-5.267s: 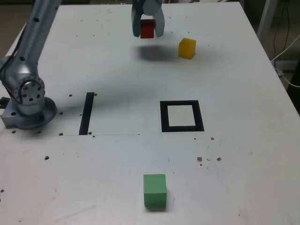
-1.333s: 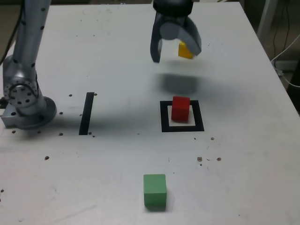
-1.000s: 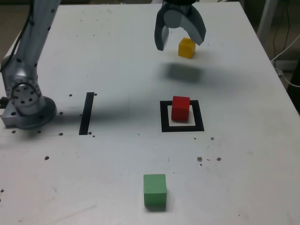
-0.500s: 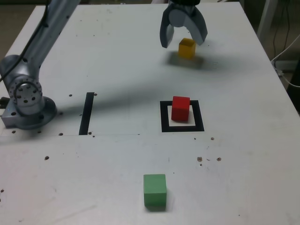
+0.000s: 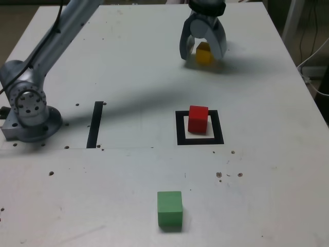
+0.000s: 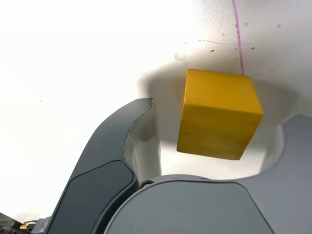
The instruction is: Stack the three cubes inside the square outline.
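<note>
The red cube (image 5: 198,118) stands inside the black square outline (image 5: 180,129) near the middle of the table. At the far side, the yellow cube (image 5: 204,53) sits on the table between the spread fingers of my open gripper (image 5: 202,53), which has come down around it. In the wrist view the yellow cube (image 6: 219,113) lies between the two dark fingers (image 6: 117,156) with gaps on both sides; no touch shows. The green cube (image 5: 169,209) rests alone near the front edge.
The arm's grey base (image 5: 28,110) stands at the exterior view's left. A narrow black strip (image 5: 95,124) is marked beside it. Cables (image 5: 314,56) hang past the table's right edge. A thin pink line (image 6: 237,34) runs across the table behind the yellow cube.
The gripper, having left the red cube in the outline, has moved to the far side and dropped down around the yellow cube, staying open.
</note>
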